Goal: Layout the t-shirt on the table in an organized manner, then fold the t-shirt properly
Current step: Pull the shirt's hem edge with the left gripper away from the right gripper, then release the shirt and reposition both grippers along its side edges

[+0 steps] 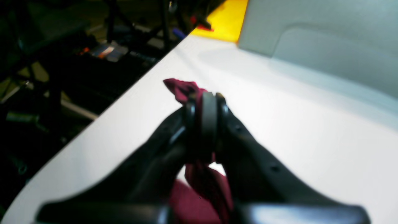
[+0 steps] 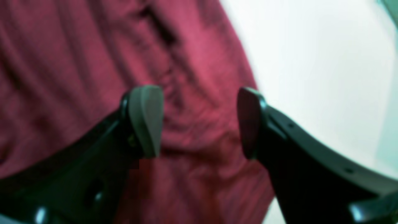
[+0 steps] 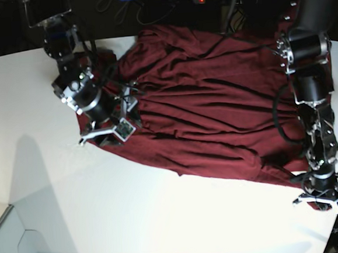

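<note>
a maroon t-shirt [image 3: 214,111] sprawls rumpled across the far half of a white table [image 3: 165,220], ridged with long wrinkles, as two robot arms work at spreading it flat. the left gripper [image 1: 203,119], down at the shirt's near corner by the table's edge, has its jaws pressed together on a pinch of the fabric, a tuft of cloth poking out past the fingertips. the right gripper [image 2: 199,121] hangs over the opposite side of the shirt, close to its side edge, with its jaws wide apart and nothing between them; whether the fingers [image 2: 146,118] touch the cloth cannot be told. the work appears to be in the layout step, with folding not yet begun: the shirt is neither flat nor squared. the next move likely calls for the right gripper to come down and close on that edge, so both arms can draw the fabric taut and smooth out the ridges.
</note>
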